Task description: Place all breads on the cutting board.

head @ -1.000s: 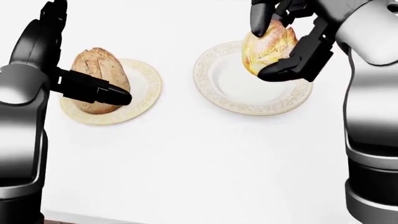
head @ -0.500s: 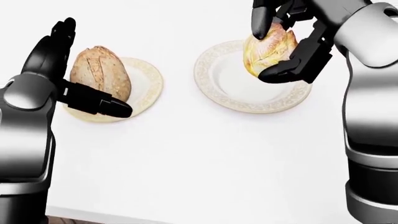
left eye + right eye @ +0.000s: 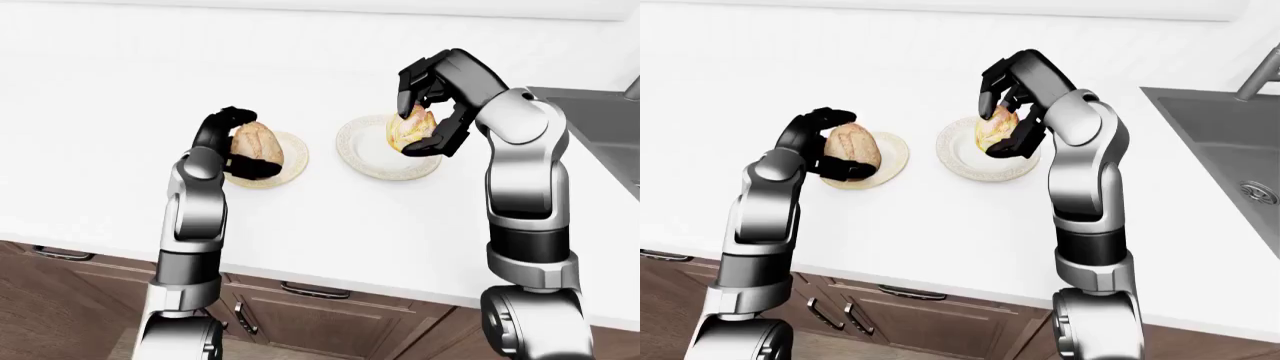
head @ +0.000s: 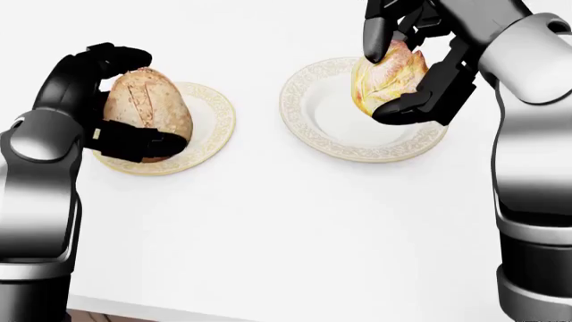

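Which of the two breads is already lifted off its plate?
The lighter, yellowish bread, gripped by the right hand above the right plate. The browner loaf sits on the left plate, with the left hand wrapped around it.

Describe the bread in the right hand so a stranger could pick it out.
On the white counter stand two patterned plates. Above the right plate, the right hand grips a pale golden, crusty bread. The darker brown loaf lies on the left plate.
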